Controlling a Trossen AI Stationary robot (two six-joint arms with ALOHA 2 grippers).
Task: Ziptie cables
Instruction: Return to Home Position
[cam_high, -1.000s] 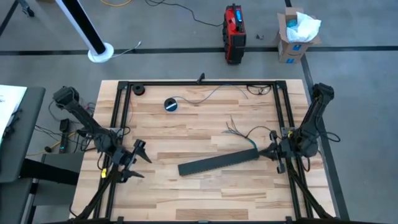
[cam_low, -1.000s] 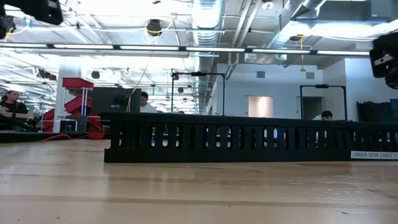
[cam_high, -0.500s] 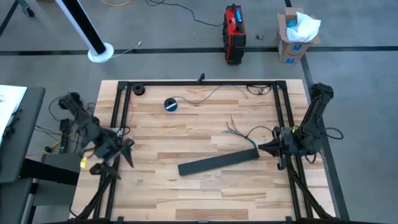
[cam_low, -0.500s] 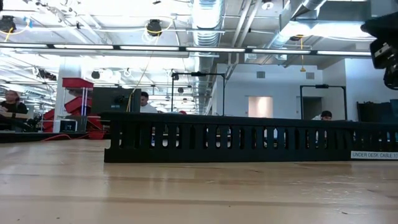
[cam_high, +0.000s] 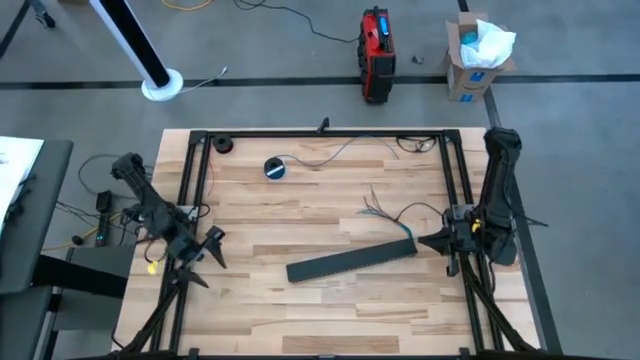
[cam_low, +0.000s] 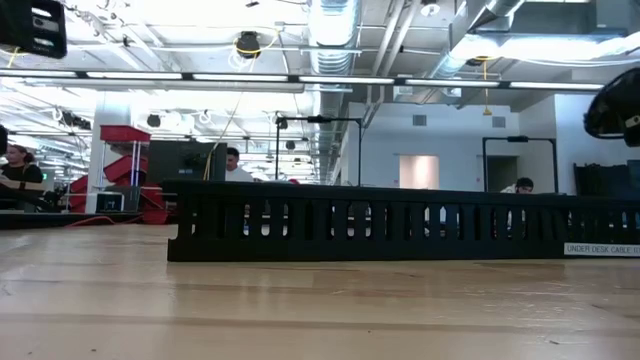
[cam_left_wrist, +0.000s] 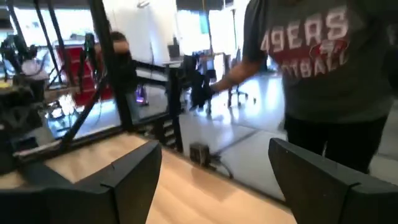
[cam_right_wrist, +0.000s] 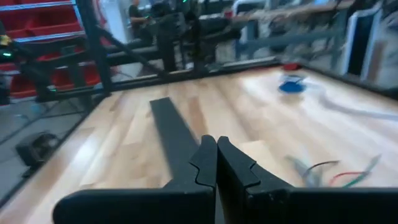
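The cables (cam_high: 385, 208), thin wires with bluish tips, lie loose on the wood right of the table's middle, and show in the right wrist view as cables (cam_right_wrist: 329, 167). My right gripper (cam_high: 428, 240) is shut with nothing in it, just off the right end of a long black slotted strip (cam_high: 350, 258). Its fingers (cam_right_wrist: 216, 163) point along that strip (cam_right_wrist: 173, 134). My left gripper (cam_high: 208, 252) hangs open over the table's left edge, far from the cables, with its fingers (cam_left_wrist: 134, 171) wide apart.
A blue-and-black tape roll (cam_high: 275, 168) lies at the far left of the table, and a thin wire (cam_high: 345, 150) runs along the far edge. A black frame (cam_high: 320, 133) rims the table. A person in a grey shirt (cam_left_wrist: 317, 56) stands beyond the table.
My left gripper has swung toward the table's left edge and partly back, turning as it went and staying open. My right arm has folded up straighter above its gripper. The gripper itself stays shut by the strip's right end. The cables and strip have not moved.
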